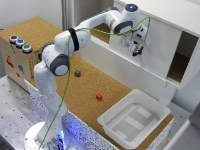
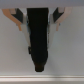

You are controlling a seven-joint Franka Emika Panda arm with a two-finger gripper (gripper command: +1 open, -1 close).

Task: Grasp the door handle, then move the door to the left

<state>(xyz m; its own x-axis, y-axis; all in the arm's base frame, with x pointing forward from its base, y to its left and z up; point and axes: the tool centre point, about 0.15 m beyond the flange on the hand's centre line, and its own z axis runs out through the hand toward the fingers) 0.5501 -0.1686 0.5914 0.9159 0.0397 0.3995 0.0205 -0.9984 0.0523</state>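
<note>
Your gripper (image 1: 137, 49) is up against the flat white door (image 1: 150, 47) of the cabinet (image 1: 172, 30).

In the wrist view a black bar-shaped handle (image 2: 38, 40) stands out from the smooth white panel, with pale fingers (image 2: 18, 18) flanking it on either side; you cannot tell whether they actually clamp it. Below, you have a grainy cork worktop (image 1: 75, 87), a small red cube (image 1: 99, 96) and a shallow white plastic tray (image 1: 142, 102).

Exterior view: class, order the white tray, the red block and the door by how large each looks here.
1. Door, largest.
2. Tray, clearly smaller, though it lies nearer the camera.
3. Red block, by far the smallest.
</note>
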